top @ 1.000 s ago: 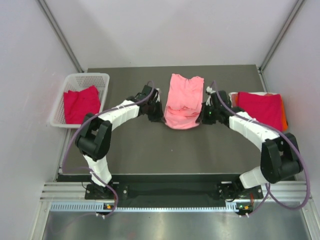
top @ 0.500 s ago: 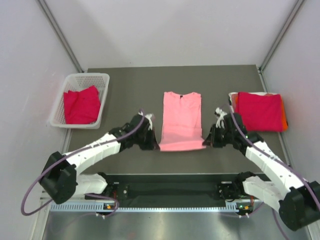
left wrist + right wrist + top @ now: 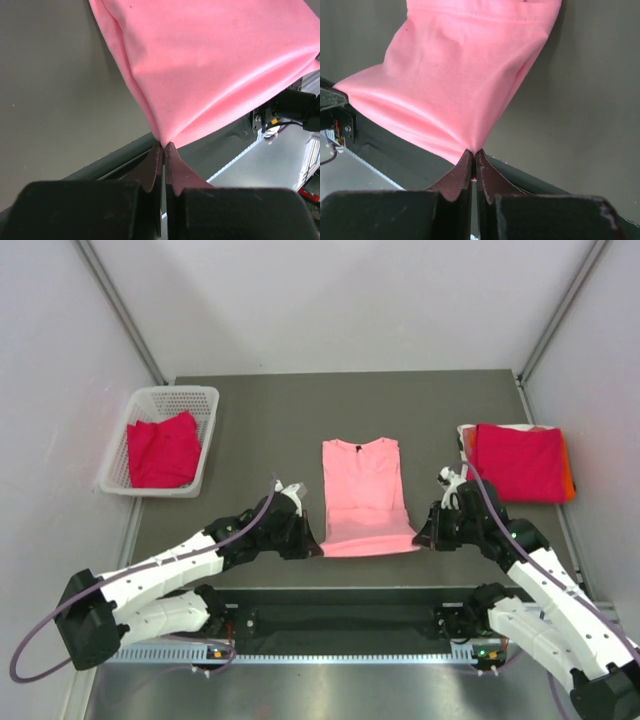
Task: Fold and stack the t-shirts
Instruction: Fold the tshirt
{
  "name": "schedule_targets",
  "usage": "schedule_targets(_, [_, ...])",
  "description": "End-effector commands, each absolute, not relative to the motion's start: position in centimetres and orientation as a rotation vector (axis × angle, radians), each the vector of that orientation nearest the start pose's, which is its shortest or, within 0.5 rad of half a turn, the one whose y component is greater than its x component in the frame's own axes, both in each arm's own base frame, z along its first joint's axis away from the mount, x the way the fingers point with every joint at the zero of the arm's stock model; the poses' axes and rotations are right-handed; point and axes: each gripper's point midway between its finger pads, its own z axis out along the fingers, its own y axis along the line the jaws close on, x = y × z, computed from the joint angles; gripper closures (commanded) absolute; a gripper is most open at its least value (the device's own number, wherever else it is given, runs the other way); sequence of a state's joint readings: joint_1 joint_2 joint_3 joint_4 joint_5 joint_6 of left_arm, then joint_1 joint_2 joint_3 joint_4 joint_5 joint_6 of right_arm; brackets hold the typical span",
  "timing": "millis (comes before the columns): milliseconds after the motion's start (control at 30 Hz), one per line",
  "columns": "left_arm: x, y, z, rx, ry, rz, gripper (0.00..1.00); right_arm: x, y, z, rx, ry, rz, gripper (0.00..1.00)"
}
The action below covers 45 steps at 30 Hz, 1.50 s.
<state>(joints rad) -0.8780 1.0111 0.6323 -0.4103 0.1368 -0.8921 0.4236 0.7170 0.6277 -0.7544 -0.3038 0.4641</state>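
Both grippers are sitting closer to the arm bases than half a second ago, and the light salmon-pink soft cloth t-shirt (image 3: 364, 495) is lying nearer with them, now spread flat and smooth where a second ago it was bunched in folds farther back. The left gripper (image 3: 311, 544) is pinching the shirt's near left hem corner and the right gripper (image 3: 424, 536) is pinching the near right one. In the left wrist view the left gripper (image 3: 163, 151) is pressing its dark tapered fingers together on a pucker of pink cloth, and in the right wrist view the right gripper (image 3: 473, 157) is doing the same. The shirt is resting in the middle of the dark grey matte table (image 3: 260, 430), neckline pointing away from the arms, hem stretching between the grippers near the table's near edge. Far left, well apart, a white plastic mesh basket (image 3: 150, 400) is holding a crumpled crimson-magenta t-shirt (image 3: 160, 450). Far right, a neatly folded crimson-magenta t-shirt (image 3: 518, 462) is topping a stack, with an orange cloth edge (image 3: 569, 478) and a white cloth edge (image 3: 465, 436) peeking out beneath; the right arm is passing near the stack's near left corner.
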Motion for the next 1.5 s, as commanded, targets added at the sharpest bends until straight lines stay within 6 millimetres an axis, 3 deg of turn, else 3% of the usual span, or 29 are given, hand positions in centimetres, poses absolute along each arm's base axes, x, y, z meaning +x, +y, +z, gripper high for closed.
schedule_targets(0, [15.7, -26.0, 13.4, 0.006, 2.532, -0.912, 1.00, 17.3, 13.5, 14.5, -0.020, 2.458, 0.637, 1.00])
schedule_targets(67, [16.9, -26.4, 14.1, 0.007, 2.510, -0.887, 1.00, 18.5, 13.3, 15.1, 0.006, 2.437, 0.598, 1.00])
schedule_targets(100, [17.8, -26.9, 15.7, 0.007, 2.476, -0.892, 1.00, 19.5, 13.4, 16.3, 0.007, 2.399, 0.591, 1.00])
schedule_targets(233, [21.1, -26.9, 16.7, 0.000, 2.477, -0.827, 1.00, 23.1, 13.1, 17.6, 0.019, 2.380, 0.491, 1.00])
schedule_targets(267, [21.8, -27.0, 16.2, -0.007, 2.500, -0.819, 1.00, 24.0, 13.1, 17.0, 0.009, 2.411, 0.449, 1.00])
schedule_targets(300, [23.2, -26.8, 17.0, -0.030, 2.479, -0.824, 1.00, 25.6, 13.1, 18.1, 0.011, 2.372, 0.426, 1.00])
schedule_targets(367, [24.7, -27.1, 16.7, -0.037, 2.494, -0.832, 1.00, 27.5, 13.0, 17.5, 0.004, 2.403, 0.378, 1.00])
schedule_targets(500, [29.5, -26.5, 17.8, -0.091, 2.462, -0.825, 1.00, 32.6, 13.2, 18.9, 0.020, 2.363, 0.382, 1.00])
schedule_targets(567, [31.2, -26.6, 16.6, -0.107, 2.491, -0.819, 1.00, 35.0, 13.5, 18.5, 0.035, 2.353, 0.404, 1.00])
schedule_targets(600, [33.0, -26.4, 17.4, -0.111, 2.458, -0.819, 1.00, 36.2, 13.5, 19.0, 0.050, 2.335, 0.439, 1.00])
schedule_targets(633, [34.1, -26.5, 15.8, -0.123, 2.490, -0.792, 1.00, 37.4, 13.7, 17.9, 0.069, 2.356, 0.452, 1.00])
schedule_targets(700, [37.5, -26.2, 16.5, -0.133, 2.452, -0.779, 1.00, 40.4, 14.1, 18.8, 0.080, 2.302, 0.514, 1.00])
schedule_targets(733, [38.9, -26.1, 14.1, -0.151, 2.500, -0.736, 1.00, 41.8, 14.4, 16.5, 0.110, 2.350, 0.523, 0.86])
schedule_targets(767, [41.1, -26.7, 15.4, -0.134, 2.458, -0.755, 0.92, 44.0, 14.5, 17.8, 0.129, 2.312, 0.530, 0.61])
schedule_targets(800, [42.7, -26.5, 15.0, -0.125, 2.456, -0.747, 0.73, 45.3, 14.2, 17.3, 0.154, 2.317, 0.522, 0.01])
schedule_targets(833, [43.8, -26.1, 14.1, -0.150, 2.475, -0.712, 0.08, 46.5, 14.3, 15.2, 0.166, 2.354, 0.518, 0.00])
schedule_targets(867, [44.6, -26.2, 11.3, -0.155, 2.542, -0.698, 0.02, 47.8, 14.8, 16.1, 0.137, 2.308, 0.542, 0.00])
schedule_targets(900, [46.5, -26.6, 13.2, -0.135, 2.507, -0.721, 0.02, 48.1, 15.4, 16.2, 0.102, 2.294, 0.586, 0.01])
schedule_targets(933, [46.5, -26.7, 12.1, -0.133, 2.547, -0.720, 0.02, 48.1, 15.5, 16.7, 0.072, 2.273, 0.590, 0.00])
schedule_targets(1000, [46.5, -26.6, 12.6, -0.112, 2.510, -0.727, 0.01, 47.2, 15.4, 16.2, 0.051, 2.255, 0.588, 0.00])
schedule_targets(1033, [46.2, -26.5, 14.4, -0.097, 2.456, -0.741, 0.02, 46.7, 15.2, 17.2, 0.035, 2.218, 0.591, 0.00])
schedule_targets(1067, [46.7, -26.5, 14.9, -0.095, 2.398, -0.749, 0.02, 45.9, 15.0, 15.8, 0.027, 2.221, 0.593, 0.00])
schedule_targets(1100, [45.5, -25.9, 13.4, -0.105, 2.427, -0.734, 0.02, 45.5, 14.9, 15.5, 0.019, 2.217, 0.595, 0.01])
schedule_targets(1133, [45.1, -25.7, 14.0, -0.102, 2.409, -0.740, 0.05, 45.0, 14.8, 15.2, 0.014, 2.222, 0.594, 0.03])
schedule_targets(1167, [44.3, -25.6, 12.9, -0.100, 2.426, -0.743, 0.07, 44.5, 14.7, 14.2, 0.016, 2.246, 0.595, 0.06])
schedule_targets(1267, [42.8, -25.1, 11.8, -0.106, 2.449, -0.750, 0.18, 44.0, 14.9, 12.9, -0.007, 2.279, 0.611, 0.23])
schedule_targets(1300, [42.8, -25.2, 11.9, -0.098, 2.431, -0.761, 0.22, 43.8, 15.4, 13.0, -0.032, 2.276, 0.644, 0.35])
schedule_targets(1400, [42.4, -24.9, 11.2, -0.090, 2.434, -0.746, 0.27, 44.2, 16.5, 13.1, -0.083, 2.264, 0.699, 0.48])
schedule_targets(1467, [42.6, -25.0, 10.4, -0.085, 2.451, -0.739, 0.29, 44.8, 16.9, 12.7, -0.100, 2.282, 0.712, 0.48])
